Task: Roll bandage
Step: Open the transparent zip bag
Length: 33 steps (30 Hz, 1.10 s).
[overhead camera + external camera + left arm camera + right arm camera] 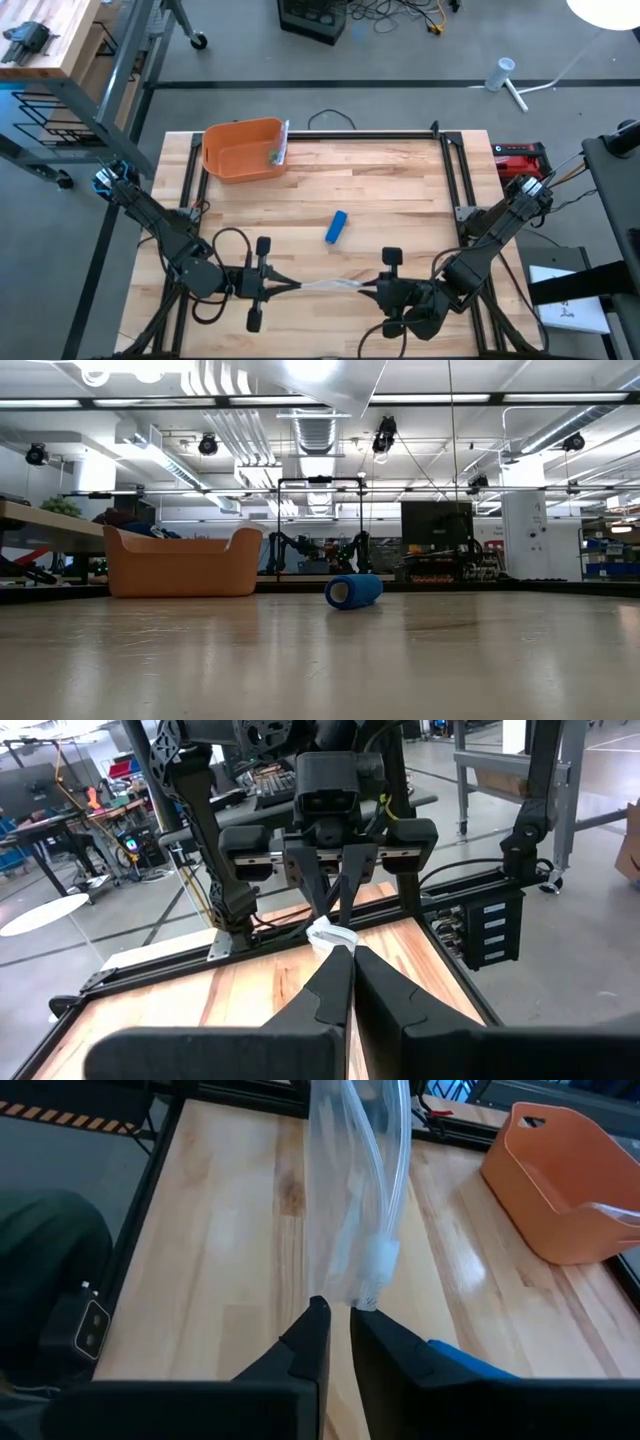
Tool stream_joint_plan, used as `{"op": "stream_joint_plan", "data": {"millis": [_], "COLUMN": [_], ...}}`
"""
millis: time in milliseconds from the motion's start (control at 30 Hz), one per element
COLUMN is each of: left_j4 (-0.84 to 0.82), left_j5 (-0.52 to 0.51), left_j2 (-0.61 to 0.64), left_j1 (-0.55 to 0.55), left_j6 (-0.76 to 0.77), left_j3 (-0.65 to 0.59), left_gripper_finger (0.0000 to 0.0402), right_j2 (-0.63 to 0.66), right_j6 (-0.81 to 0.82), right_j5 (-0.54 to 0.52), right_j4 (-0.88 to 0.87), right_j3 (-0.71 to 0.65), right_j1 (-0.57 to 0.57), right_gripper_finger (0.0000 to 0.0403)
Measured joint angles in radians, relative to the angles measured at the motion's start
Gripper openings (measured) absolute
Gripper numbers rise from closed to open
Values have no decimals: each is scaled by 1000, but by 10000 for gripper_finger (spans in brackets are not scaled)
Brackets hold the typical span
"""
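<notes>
risk of the thin white translucent bandage strip [325,287], pinched taut near the table's front edge between clamped left gripper [281,286] and narrowly closed right gripper [372,288], slipping free or twisting.

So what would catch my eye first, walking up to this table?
Probably the translucent bandage strip stretched between the left tool and the right tool at the table's near edge, both pinching it. Then the blue bandage roll lying mid-table, and the orange bin at the far left corner.
</notes>
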<state>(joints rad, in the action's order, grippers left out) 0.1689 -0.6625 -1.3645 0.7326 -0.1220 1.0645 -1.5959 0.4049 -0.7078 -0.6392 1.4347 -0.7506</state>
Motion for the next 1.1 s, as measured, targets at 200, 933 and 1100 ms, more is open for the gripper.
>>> {"op": "stream_joint_plan", "data": {"millis": [200,933,1100], "left_j4": [0,-3,-8], "left_j5": [1,1,58], "left_j2": [0,0,-1], "left_j1": [2,5,6], "left_j6": [0,-3,-26], "left_j3": [0,0,0], "left_gripper_finger": [0,0,0], "right_j2": [0,0,0], "right_j6": [3,49,96], "right_j5": [0,0,-1], "right_j4": [0,-14,-17], "right_j3": [0,0,0], "right_j1": [0,0,1], "right_gripper_finger": [60,54,75]}}
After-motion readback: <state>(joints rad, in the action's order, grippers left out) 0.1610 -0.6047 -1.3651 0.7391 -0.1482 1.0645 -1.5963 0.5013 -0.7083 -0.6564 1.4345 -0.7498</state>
